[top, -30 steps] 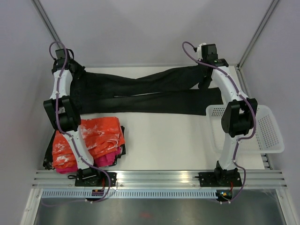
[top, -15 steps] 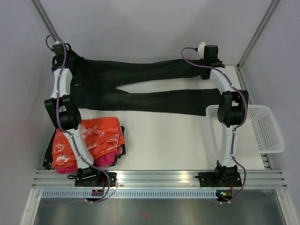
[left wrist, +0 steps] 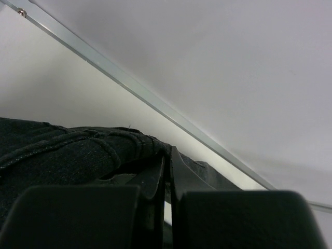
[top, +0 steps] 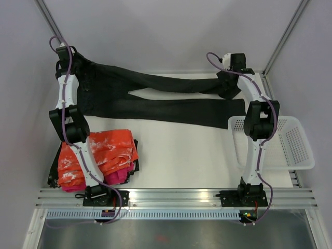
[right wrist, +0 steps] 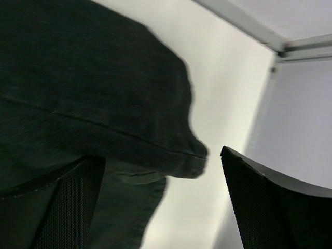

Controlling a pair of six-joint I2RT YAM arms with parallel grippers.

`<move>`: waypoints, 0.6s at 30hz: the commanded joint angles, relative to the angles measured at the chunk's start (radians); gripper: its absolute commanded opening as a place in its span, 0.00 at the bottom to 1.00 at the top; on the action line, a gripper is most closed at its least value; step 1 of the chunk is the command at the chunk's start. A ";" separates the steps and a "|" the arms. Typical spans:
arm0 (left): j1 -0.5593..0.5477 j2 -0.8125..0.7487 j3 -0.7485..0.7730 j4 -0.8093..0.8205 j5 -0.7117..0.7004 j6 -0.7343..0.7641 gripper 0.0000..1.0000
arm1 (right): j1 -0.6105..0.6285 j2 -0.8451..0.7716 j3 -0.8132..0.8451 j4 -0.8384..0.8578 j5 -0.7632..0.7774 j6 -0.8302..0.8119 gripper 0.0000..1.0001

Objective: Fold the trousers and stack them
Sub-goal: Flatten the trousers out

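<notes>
Table: I am looking down on a white table (top: 181,155), with both arms reaching out to its far side.
Trousers: the black trousers (top: 155,104) are lying spread across the far half of the table, well apart from the near edge.
Long axis: it is running left to right across my view, with the waist at the far left corner and both hems pointing right.
Legs: they are joining at the left and splaying slightly. The far leg is ending under the right wrist, and the near leg is lying flat in front of it.
Basket: a white basket (top: 298,145) is sitting at the right edge, near the near leg's hem.
Pile: an orange garment (top: 104,150) is lying over a pink garment (top: 122,176) at the near left, apart from the trousers.
Left gripper: the left gripper (left wrist: 167,166) is clenching the waistband and is holding it well up off the table.
Right gripper: the right gripper (right wrist: 162,199) is standing wide apart and grasping nothing, with the far leg's hem lying between and just beyond its fingers.
Nearer arm: the right arm is sitting nearer the hems and the left arm nearer the waist.
Coming move: I am judging that the hems need carrying left along the long axis toward the waist, so the right gripper must first be closing on that hem.
</notes>
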 commanded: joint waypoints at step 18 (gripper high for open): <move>0.008 -0.007 -0.004 0.003 0.068 0.065 0.02 | -0.176 -0.151 -0.140 0.091 -0.325 1.062 0.97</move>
